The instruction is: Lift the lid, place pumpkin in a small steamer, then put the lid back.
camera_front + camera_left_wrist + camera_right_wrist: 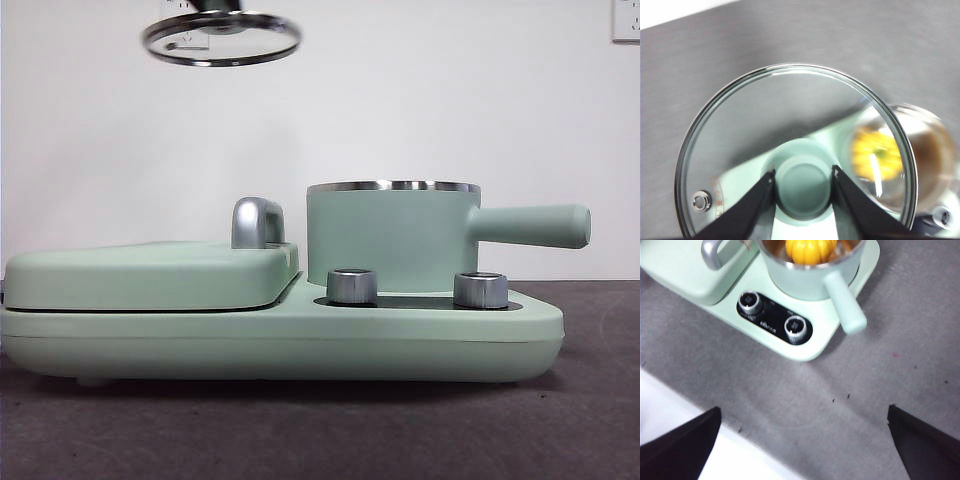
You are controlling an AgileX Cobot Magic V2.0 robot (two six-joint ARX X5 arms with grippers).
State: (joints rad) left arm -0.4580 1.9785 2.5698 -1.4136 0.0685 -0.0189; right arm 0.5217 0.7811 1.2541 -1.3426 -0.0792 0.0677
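Small steamer (392,236) open on base; pumpkin (810,250) already inside. I keep lid (221,38) high, left gripper (803,174) clamped on knob, clearing pot mouth. Right gripper (802,440) spread wide, empty, well back.

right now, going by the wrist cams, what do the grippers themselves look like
The left gripper shows two plain black jaws that taper to narrow tips with pale edges. The right gripper shows two broad black wedge-shaped jaws, matte and unmarked. No cables, labels or arm links are visible in either wrist view, and the front view shows hardly anything of the arms.
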